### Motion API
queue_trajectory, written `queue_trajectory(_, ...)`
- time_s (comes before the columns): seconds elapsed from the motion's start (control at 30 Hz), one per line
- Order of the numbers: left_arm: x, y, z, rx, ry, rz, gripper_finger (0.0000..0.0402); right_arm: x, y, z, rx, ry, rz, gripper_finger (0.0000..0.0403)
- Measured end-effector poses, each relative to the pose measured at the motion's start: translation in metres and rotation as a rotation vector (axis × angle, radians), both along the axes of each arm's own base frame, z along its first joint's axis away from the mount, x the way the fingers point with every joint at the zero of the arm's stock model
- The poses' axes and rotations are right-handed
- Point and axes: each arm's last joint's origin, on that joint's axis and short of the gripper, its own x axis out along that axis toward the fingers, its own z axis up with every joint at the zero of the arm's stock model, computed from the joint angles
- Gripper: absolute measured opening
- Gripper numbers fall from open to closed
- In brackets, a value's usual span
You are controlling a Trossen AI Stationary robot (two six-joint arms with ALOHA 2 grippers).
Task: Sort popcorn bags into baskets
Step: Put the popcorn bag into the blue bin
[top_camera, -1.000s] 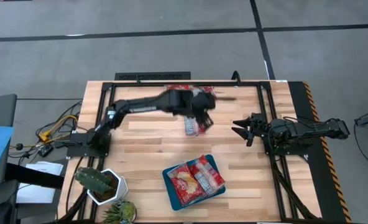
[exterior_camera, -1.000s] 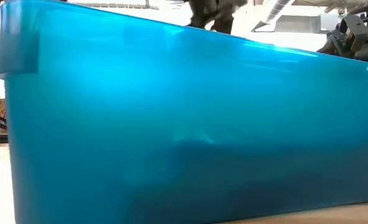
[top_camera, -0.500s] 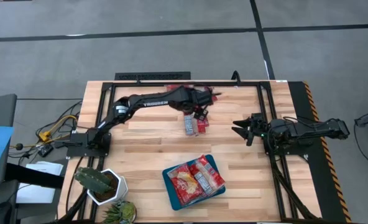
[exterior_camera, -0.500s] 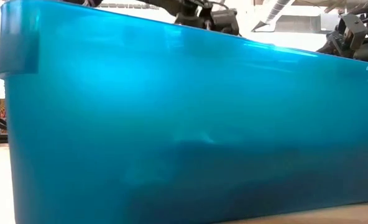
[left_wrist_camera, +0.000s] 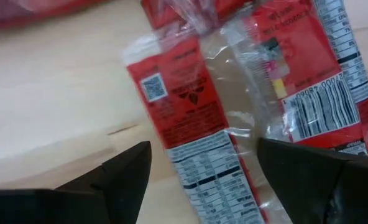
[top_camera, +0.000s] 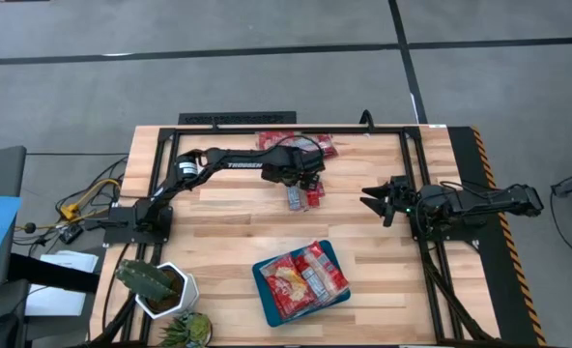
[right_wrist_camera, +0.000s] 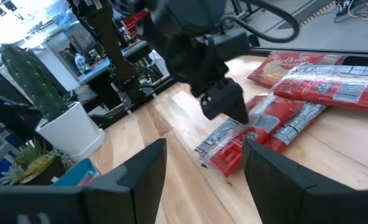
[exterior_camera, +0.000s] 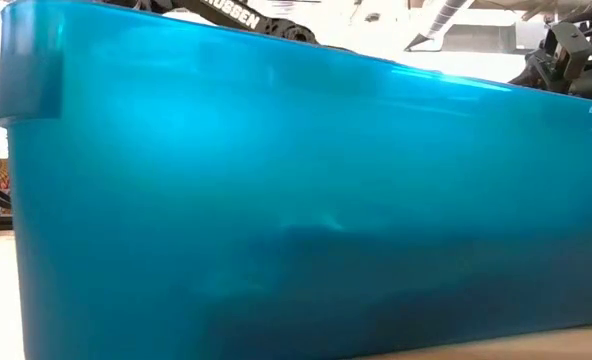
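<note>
Because your left pincer (top_camera: 300,180) hangs spread wide right over two narrow red popcorn packets (top_camera: 302,196) lying side by side and touching on the wooden bench (top_camera: 218,232), closing may catch both or only crinkle the clear wrap. The shallow teal plastic basket (top_camera: 263,275) sits well apart, nearer you, apparently holding several packets. The right pincer (top_camera: 375,200) waits wide open.

Both arms are matte black, built of slim jointed segments. The left arm (top_camera: 230,162) carries white block lettering along its forearm, legible in the high and low views, and sits on a flat black base plate. Its fingers (left_wrist_camera: 119,174) are dark, angular wedges with flat faces. The right arm (top_camera: 470,203) shows bundled black cabling at its base.
</note>
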Motion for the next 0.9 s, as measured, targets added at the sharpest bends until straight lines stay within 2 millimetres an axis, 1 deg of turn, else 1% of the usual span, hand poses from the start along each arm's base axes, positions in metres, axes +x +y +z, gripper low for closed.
queue_trajectory(0.17, 0.001, -0.002, -0.009, -0.026, -0.054, 0.022, 0.0282, 0.0, 0.0, 0.0, 0.0, 0.0, 0.001, 0.0234)
queue_trajectory(0.27, 0.003, -0.002, -0.018, -0.046, -0.114, 0.003, 0.0281, 0.0, 0.0, 0.0, 0.0, 0.0, 0.001, 0.0234)
queue_trajectory(0.33, 0.004, -0.003, -0.026, -0.079, -0.149, -0.009, 0.0274, 0.0, 0.0, 0.0, 0.0, 0.0, 0.001, 0.0234)
queue_trajectory(0.4, 0.002, -0.004, -0.034, -0.096, -0.176, 0.009, 0.0256, 0.0, 0.0, 0.0, 0.0, 0.001, 0.001, 0.0234)
queue_trajectory(0.53, -0.004, -0.005, -0.051, -0.131, -0.225, 0.06, 0.0194, 0.0, 0.0, 0.0, -0.001, 0.0, 0.001, 0.0234)
queue_trajectory(0.67, -0.003, -0.007, -0.055, -0.147, -0.25, 0.061, 0.011, 0.0, 0.0, 0.0, -0.001, 0.0, 0.001, 0.0234)
queue_trajectory(0.8, -0.001, -0.01, -0.047, -0.138, -0.285, -0.003, 0.0026, 0.0, 0.0, 0.0, -0.001, 0.0, 0.0, 0.0234)
queue_trajectory(0.83, 0.0, -0.01, -0.043, -0.136, -0.303, -0.012, 0.0015, 0.0, 0.0, 0.0, -0.001, 0.0, 0.001, 0.0234)
queue_trajectory(0.9, 0.0, -0.011, -0.036, -0.13, -0.316, -0.029, 0.0011, 0.0, 0.0, 0.0, -0.001, 0.0, 0.0, 0.0234)
